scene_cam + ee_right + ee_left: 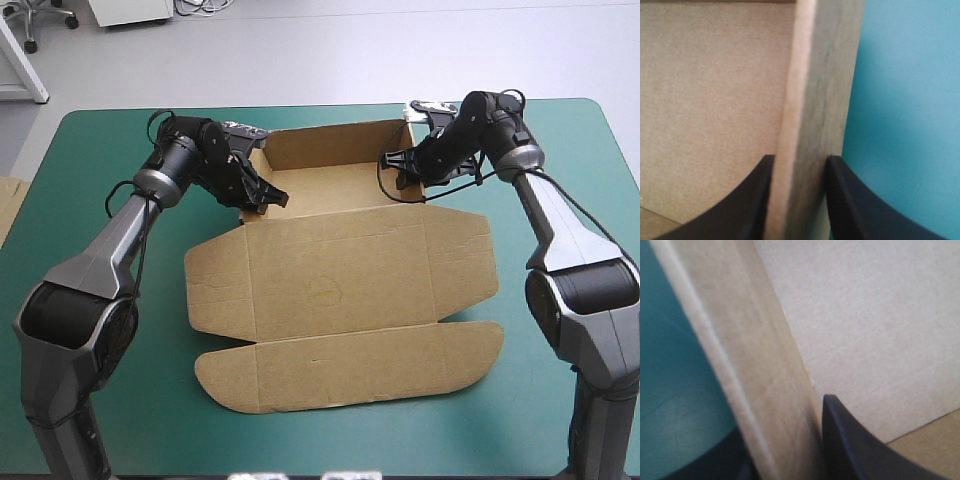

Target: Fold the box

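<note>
I'm pinching box [340, 270] left side wall in left hand [272, 198], right wall in right hand [398, 170]. Looking like wall-tucking step; next move probably needing even inward press.

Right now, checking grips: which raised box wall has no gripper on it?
The far wall; left gripper and right gripper each clamp a side wall.

One brown box [340, 270] lies on one teal-green tabletop [110, 150]. Two claws are at it, the left claw [274, 198] and the right claw [392, 162], each with two black fingers [750, 200]. What seems to be one more piece of board [6, 205] shows at the tabletop's left edge.
</note>
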{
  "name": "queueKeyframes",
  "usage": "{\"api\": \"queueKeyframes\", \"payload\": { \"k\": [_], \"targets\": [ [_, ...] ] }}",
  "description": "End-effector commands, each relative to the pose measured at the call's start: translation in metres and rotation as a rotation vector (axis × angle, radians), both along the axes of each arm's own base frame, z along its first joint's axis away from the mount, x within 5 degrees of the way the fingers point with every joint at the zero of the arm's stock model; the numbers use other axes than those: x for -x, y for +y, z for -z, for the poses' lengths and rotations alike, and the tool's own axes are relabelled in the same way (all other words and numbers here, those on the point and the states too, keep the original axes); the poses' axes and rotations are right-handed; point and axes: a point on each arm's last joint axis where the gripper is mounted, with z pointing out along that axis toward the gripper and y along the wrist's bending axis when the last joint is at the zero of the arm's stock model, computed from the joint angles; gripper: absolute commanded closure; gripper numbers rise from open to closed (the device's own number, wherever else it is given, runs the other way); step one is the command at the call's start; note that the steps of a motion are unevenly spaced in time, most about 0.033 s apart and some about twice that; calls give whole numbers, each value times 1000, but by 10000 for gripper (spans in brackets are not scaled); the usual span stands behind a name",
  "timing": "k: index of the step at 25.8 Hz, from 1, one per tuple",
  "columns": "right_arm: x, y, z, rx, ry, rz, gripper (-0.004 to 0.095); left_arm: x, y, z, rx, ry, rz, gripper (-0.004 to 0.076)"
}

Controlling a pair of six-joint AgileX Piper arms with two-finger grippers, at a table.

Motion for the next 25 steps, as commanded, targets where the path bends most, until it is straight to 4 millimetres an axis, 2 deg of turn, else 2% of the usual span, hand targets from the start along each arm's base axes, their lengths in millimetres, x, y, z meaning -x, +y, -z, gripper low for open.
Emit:
{"api": "queueKeyframes", "payload": {
  "k": [1, 3, 6, 7, 14, 20, 25],
  "targets": [
    [6, -5, -35, 6, -123, 17, 919, 1, -2, -23, 33, -94, 11, 542],
    [5, -6, -31, 26, -113, 17, 919, -3, -1, -17, 8, -101, 10, 597],
    [3, -1, -27, 58, -124, 10, 918, -8, -2, -13, -39, -135, 19, 722],
    [3, 1, -24, 56, -118, 6, 918, -9, -2, -13, -63, -152, 25, 732],
    [0, 17, -5, 73, -72, -26, 918, -4, -16, -13, -197, -204, 85, 734],
    [2, 16, -5, 163, -75, -41, 918, -1, -19, -12, -240, -202, 74, 734],
    [3, 14, -4, 192, -61, -44, 918, -4, -19, 1, -263, -150, 78, 734]
  ]
}}
